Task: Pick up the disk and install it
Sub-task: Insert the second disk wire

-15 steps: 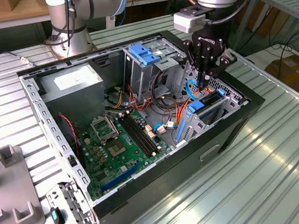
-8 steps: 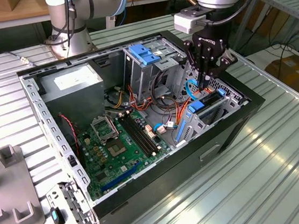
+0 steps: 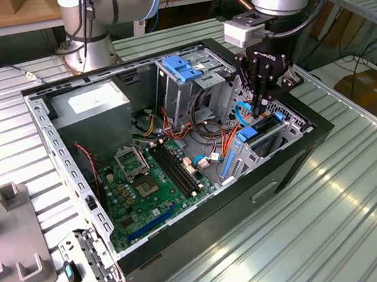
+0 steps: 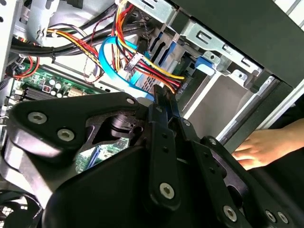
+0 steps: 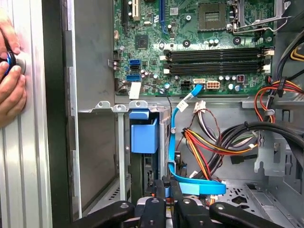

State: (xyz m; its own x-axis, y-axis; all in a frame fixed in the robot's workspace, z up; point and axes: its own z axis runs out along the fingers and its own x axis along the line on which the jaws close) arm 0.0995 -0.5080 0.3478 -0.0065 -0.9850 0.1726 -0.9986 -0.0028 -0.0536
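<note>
The disk (image 3: 259, 131) lies in the low drive bay at the corner of the open computer case (image 3: 190, 277) on the exterior view's right, its grey slab framed by a bright blue bracket. In the first wrist view the disk's blue end tab (image 5: 144, 133) points toward the motherboard. My gripper (image 3: 261, 110) reaches down into the case right over the disk. Both wrist views show the black fingers nearly closed: gripper (image 5: 166, 186), gripper (image 4: 160, 97). A thin blue cable looks caught between them. The tips stand beside the disk's far end, and I cannot tell whether they touch it.
Bundled red and yellow wires (image 5: 204, 152) run close to the fingers. The tall metal cage with a blue plate (image 3: 181, 67) stands behind the bay. A person's hand (image 5: 9, 85) is over the ribbed table beside the case. Motherboard (image 3: 152, 179) covers part of the case floor.
</note>
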